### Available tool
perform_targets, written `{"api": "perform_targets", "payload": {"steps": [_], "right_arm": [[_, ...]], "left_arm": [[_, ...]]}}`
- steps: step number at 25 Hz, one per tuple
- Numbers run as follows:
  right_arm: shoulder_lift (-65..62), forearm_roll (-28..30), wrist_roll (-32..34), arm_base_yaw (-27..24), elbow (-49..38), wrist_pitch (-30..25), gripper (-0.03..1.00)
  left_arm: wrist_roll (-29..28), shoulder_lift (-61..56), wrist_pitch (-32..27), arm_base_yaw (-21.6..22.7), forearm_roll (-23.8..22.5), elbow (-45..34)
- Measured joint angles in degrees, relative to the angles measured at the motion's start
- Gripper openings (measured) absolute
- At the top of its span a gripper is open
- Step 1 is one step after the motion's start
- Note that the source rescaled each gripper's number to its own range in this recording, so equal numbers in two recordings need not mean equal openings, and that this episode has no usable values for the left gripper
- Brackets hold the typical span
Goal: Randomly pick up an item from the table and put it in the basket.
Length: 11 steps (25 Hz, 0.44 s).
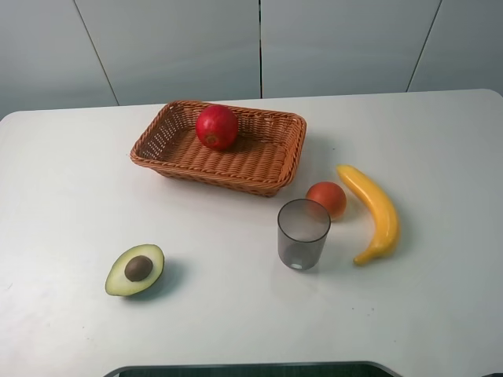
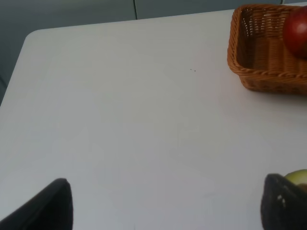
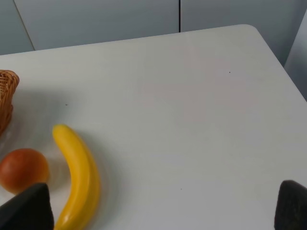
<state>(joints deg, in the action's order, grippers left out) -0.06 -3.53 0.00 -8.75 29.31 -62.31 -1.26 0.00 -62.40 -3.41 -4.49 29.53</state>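
We counted one apple lying inside the single wicker basket, plus one halved avocado, one grey cup, one small orange-red fruit just behind the cup, and one banana beside that fruit, all on the white surface. Grey wall panels stood behind the surface's far edge. Both the left gripper and the right gripper had their jaws spread wide with nothing between them, over bare surface.
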Motion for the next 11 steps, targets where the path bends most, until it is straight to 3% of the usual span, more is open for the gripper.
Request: {"api": "perform_targets", "payload": {"steps": [11], "right_arm": [[0.0, 0.0, 0.0, 0.0, 0.0, 0.0, 0.99]], "left_arm": [[0.0, 0.0, 0.0, 0.0, 0.0, 0.0]]}}
